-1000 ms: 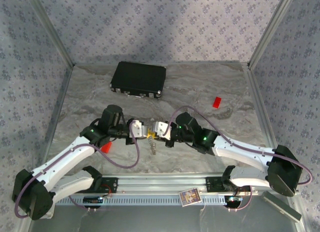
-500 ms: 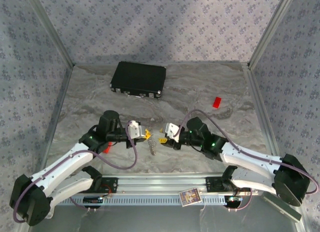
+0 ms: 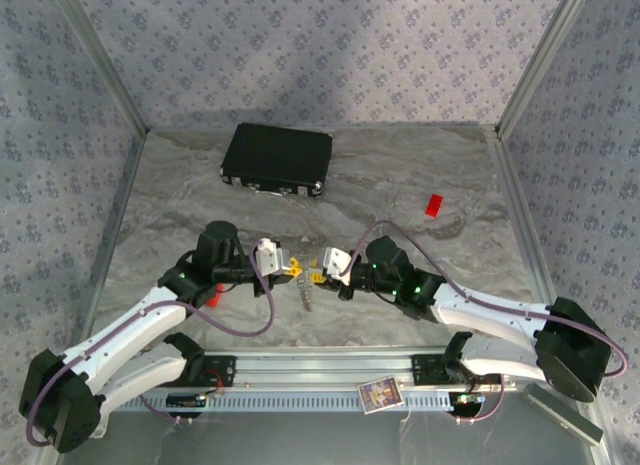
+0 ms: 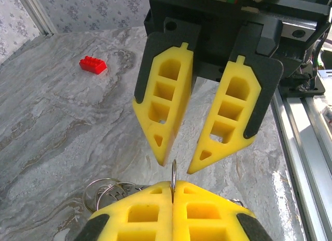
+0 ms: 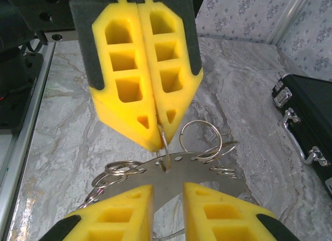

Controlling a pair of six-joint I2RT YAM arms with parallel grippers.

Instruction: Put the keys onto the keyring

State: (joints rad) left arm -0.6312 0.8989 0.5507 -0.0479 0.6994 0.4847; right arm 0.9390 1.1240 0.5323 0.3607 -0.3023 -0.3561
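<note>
Right wrist view showed the left gripper (image 5: pixel 158 136) clamped on the thin silver wire keyring (image 5: pixel 165 150) above the near middle of the grey marbled tabletop (image 5: pixel 62 147). The right gripper (image 5: pixel 168 189), fingers apart, probably needed a slow, square approach.

Shiny metal keyring (image 5: pixel 193 166), smooth marble-patterned table (image 5: pixel 249 111)

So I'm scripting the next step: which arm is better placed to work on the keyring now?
Right. The left gripper is shut, pinching the keyring; the right gripper faces it with jaws apart, holding nothing.
</note>
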